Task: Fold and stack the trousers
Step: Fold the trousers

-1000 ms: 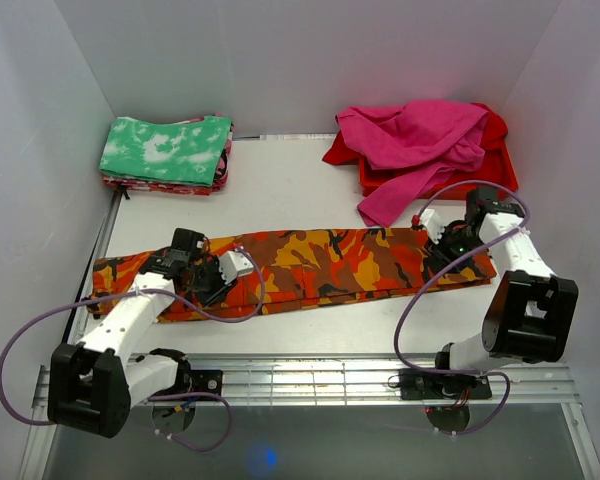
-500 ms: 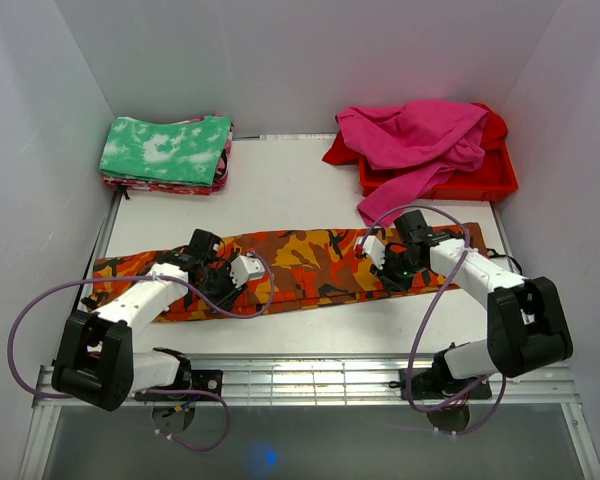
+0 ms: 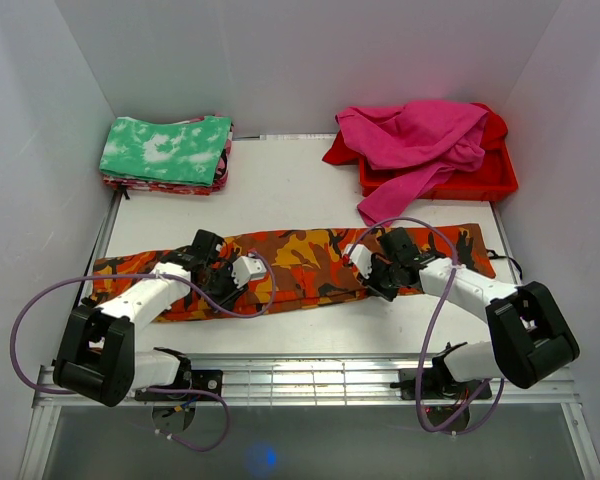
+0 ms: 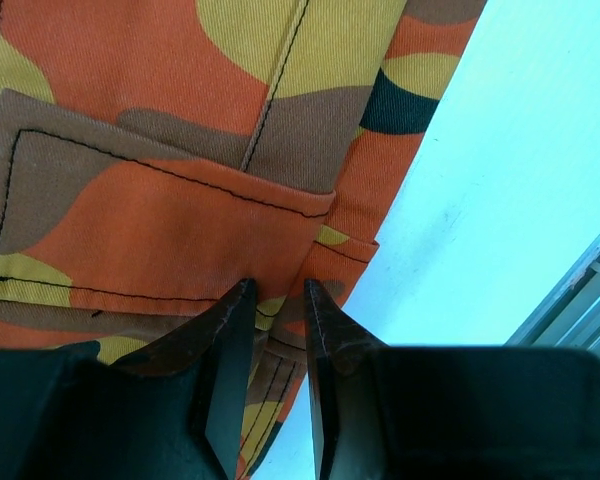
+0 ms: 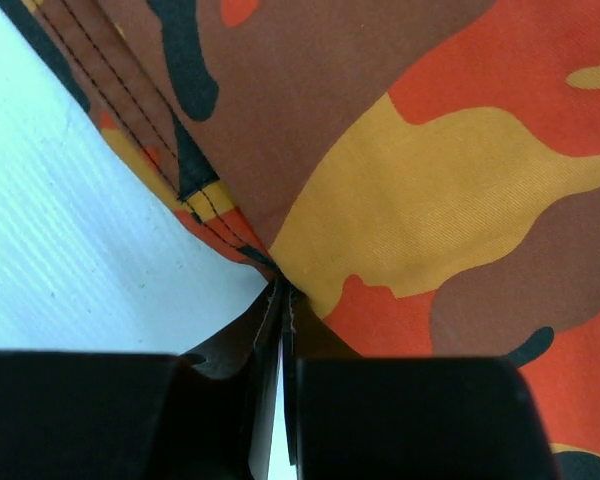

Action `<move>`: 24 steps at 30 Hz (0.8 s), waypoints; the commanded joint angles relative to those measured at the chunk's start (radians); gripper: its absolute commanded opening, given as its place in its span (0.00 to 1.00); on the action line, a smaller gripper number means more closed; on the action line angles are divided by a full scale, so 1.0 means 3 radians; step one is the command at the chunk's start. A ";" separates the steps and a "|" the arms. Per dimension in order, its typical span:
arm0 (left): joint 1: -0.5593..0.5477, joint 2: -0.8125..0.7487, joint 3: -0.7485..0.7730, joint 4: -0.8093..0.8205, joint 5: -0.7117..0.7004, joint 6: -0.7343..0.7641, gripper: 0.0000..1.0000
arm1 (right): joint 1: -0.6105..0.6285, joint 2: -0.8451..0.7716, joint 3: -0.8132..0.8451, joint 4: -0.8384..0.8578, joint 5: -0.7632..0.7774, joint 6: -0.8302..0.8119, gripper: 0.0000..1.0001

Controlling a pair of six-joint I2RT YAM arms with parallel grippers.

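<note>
The trousers (image 3: pixel 310 255), camouflage in orange, red, yellow and dark brown, lie as one long strip across the table. My left gripper (image 3: pixel 223 287) is low over their near edge, left of the middle. In the left wrist view its jaws (image 4: pixel 277 285) stand a narrow gap apart, open. The trousers' (image 4: pixel 180 200) pocket seam and hem show in that gap. My right gripper (image 3: pixel 372 280) is at the near edge right of the middle. It is shut (image 5: pixel 283 288), pinching a pucker of the trousers (image 5: pixel 430 180) at its tips.
A folded green-and-white cloth stack (image 3: pixel 167 152) sits at the back left. A red tray (image 3: pixel 495 180) at the back right holds magenta garments (image 3: pixel 415 140), one hanging onto the table. White walls close three sides. A metal rail (image 3: pixel 310 375) runs along the near edge.
My right gripper has travelled left from the trousers' right end toward the middle and shut on their near edge. My left gripper has shifted slightly right.
</note>
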 commanded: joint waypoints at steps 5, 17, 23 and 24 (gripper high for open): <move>-0.0045 0.0096 -0.0132 0.0156 -0.0127 0.0107 0.38 | 0.0089 0.0045 -0.0166 0.0244 0.0261 0.0221 0.08; -0.0122 -0.0006 -0.0224 0.0196 -0.0234 0.0229 0.40 | 0.0089 0.0086 -0.0319 0.0111 0.0354 0.0149 0.08; -0.0132 0.0014 -0.0291 0.0416 -0.0454 0.0229 0.57 | 0.0094 0.0045 -0.0324 -0.0032 0.0384 0.0052 0.08; -0.0132 0.0019 -0.0291 0.0437 -0.0485 0.0219 0.57 | 0.0089 0.0050 -0.0344 -0.0043 0.0384 0.0032 0.08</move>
